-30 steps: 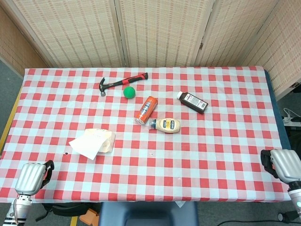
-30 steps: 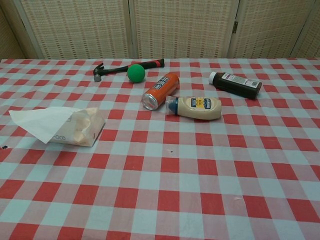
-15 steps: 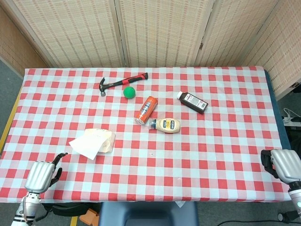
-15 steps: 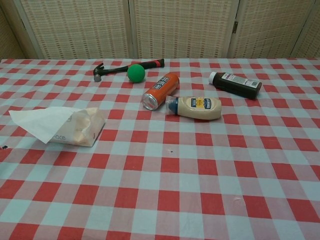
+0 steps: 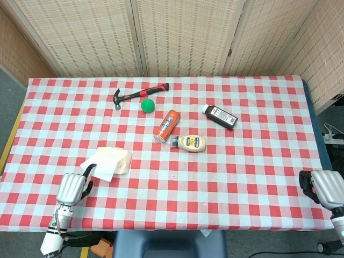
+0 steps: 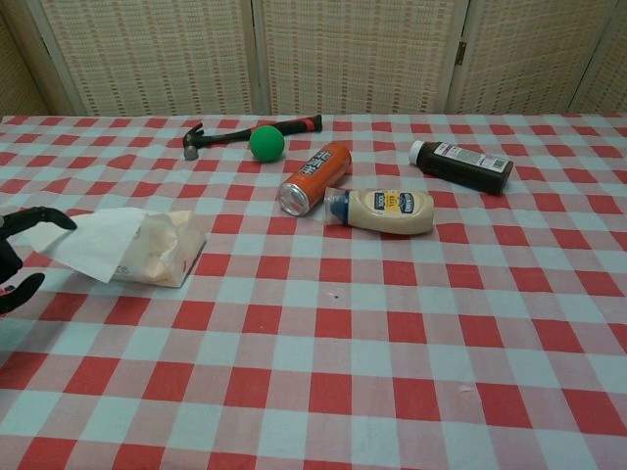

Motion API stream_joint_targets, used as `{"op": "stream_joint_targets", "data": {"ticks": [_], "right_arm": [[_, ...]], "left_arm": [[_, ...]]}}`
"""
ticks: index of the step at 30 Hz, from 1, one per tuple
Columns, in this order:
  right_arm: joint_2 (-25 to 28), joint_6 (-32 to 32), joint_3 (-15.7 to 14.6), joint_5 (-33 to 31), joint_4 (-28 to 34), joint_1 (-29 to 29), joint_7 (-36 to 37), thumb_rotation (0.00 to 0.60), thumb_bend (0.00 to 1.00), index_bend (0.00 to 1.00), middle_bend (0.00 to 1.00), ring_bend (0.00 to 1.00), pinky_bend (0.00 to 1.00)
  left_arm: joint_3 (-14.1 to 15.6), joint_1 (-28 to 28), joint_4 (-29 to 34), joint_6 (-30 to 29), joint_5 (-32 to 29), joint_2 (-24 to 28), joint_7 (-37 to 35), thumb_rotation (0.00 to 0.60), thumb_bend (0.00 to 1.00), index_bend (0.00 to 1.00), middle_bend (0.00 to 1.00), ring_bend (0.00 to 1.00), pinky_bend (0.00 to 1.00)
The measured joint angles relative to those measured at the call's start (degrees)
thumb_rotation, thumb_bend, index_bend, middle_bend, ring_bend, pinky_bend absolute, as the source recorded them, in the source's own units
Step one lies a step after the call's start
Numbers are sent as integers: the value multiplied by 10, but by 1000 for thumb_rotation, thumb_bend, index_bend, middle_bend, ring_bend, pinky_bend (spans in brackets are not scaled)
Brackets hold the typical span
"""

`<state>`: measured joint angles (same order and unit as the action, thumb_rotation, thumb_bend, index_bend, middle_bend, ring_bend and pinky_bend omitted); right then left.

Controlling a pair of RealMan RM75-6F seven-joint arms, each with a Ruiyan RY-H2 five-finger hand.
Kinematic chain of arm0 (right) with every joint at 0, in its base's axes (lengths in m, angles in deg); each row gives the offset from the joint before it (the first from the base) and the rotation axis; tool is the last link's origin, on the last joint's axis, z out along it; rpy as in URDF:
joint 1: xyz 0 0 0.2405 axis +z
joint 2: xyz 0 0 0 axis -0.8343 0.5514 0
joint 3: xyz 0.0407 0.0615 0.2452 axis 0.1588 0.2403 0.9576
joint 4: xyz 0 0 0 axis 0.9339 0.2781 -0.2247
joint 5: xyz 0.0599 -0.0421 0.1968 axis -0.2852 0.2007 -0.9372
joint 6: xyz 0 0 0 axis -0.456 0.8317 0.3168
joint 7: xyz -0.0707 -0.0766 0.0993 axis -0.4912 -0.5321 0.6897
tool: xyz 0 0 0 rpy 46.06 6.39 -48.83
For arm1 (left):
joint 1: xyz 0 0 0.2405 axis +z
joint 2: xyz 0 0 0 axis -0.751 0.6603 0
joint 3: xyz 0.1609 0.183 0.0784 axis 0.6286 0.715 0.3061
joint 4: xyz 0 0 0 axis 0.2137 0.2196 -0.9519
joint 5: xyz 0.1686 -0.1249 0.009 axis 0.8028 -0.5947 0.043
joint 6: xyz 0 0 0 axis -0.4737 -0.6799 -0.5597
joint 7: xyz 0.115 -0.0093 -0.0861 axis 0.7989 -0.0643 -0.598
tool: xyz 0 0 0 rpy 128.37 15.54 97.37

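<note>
One tissue pack (image 5: pixel 114 162) just beside left hand (image 5: pixel 71 188)

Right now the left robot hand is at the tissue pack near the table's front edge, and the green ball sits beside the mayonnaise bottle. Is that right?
Not quite. The green ball sits beside the hammer, not the mayonnaise bottle, which lies next to the orange can; the head view shows this. The left robot hand is indeed at the tissue pack.

A folding screen (image 5: pixel 183 35) of woven cane panels backs the desk (image 5: pixel 258 177) — grey floor (image 5: pixel 8 102) alongside, light even.
</note>
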<state>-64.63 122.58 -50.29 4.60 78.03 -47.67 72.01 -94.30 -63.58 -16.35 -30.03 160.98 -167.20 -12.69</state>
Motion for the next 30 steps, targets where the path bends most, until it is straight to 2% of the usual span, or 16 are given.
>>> {"op": "stream_joint_targets", "data": {"ticks": [8, 11, 12, 14, 16, 19, 24, 30], "right_arm": [[0, -3, 0, -2, 0, 1, -3, 600, 996, 892, 799, 606, 861], [0, -3, -1, -1, 0, 1, -4, 600, 995, 891, 799, 606, 861], [-1, -4, -1, -1, 0, 2, -4, 600, 995, 892, 799, 606, 861], [-1, -5, -1, -2, 0, 2, -5, 600, 996, 892, 799, 606, 861], [0, -6, -1, -3, 0, 2, -5, 600, 996, 892, 799, 606, 861], [0, -7, -1, -2, 1, 3, -6, 600, 996, 891, 799, 606, 861], [0, -8, -2, -2, 1, 3, -8, 600, 995, 892, 799, 606, 861], [1, -8, -2, -3, 2, 3, -6, 600, 995, 891, 799, 605, 861]], "left_arm": [[-15, -22, -81, -16, 3, -59, -31, 600, 479, 297, 950, 960, 1000], [-18, -27, -103, -26, 4, -75, -44, 600, 481, 425, 958, 963, 1000], [-19, -28, -109, -31, 5, -79, -47, 600, 490, 526, 964, 966, 1000], [-22, -29, -126, -46, 7, -90, -53, 600, 511, 644, 976, 970, 1000], [-24, -30, -142, -60, 10, -99, -59, 600, 527, 696, 985, 973, 1000], [-26, -31, -152, -73, 11, -104, -70, 600, 543, 706, 993, 977, 1000], [-30, -31, -137, -81, 10, -82, -62, 600, 546, 714, 1000, 978, 1000], [-26, -30, -97, -87, 21, -8, -48, 600, 543, 730, 1000, 978, 1000]]}}
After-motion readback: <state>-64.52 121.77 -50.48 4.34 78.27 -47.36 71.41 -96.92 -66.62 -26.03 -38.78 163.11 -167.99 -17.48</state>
